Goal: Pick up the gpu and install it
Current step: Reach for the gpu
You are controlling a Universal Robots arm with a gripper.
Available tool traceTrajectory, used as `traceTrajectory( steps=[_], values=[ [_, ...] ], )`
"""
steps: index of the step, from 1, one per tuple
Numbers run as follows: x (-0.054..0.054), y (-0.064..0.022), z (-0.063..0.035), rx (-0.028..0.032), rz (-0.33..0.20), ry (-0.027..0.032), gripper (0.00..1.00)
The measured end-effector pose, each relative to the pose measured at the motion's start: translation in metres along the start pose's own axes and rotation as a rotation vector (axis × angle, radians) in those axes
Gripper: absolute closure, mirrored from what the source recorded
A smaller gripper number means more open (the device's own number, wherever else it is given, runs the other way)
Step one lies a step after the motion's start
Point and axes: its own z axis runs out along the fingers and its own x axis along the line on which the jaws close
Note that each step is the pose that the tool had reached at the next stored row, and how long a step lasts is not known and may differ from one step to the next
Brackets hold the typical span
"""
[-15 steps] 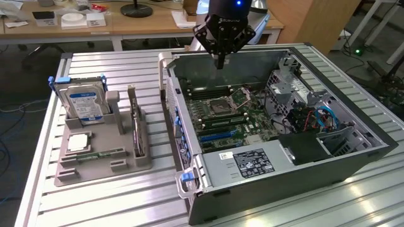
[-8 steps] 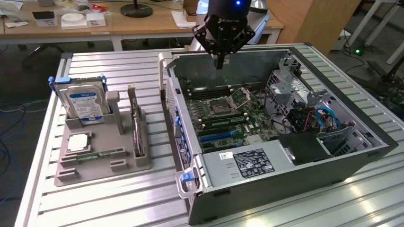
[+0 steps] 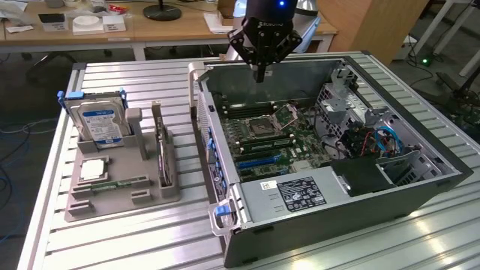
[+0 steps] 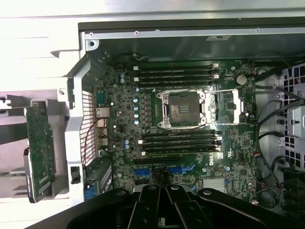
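Above the open computer case [image 3: 338,219], my claw [image 3: 260,76] hangs with its fingers drawn narrow, tips together and nothing between them. Well off to one side of the claw, outside the case and past its perforated rear panel, I see the gpu [image 3: 161,147] standing on edge in the grey holder [image 3: 112,199], untouched, with the hard drive [image 3: 100,121] upright in the same holder farther out. Below the claw, on my wrist feed, lies the motherboard [image 4: 119,109] with its processor socket [image 4: 183,109] uncovered.
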Motion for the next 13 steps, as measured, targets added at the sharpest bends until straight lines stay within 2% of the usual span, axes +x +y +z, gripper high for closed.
traceTrajectory(
  steps=[13],
  values=[
    [0.0036, -0.0003, 0.0001, 0.0000, 0.000, 0.0001, 0.90]
  ],
)
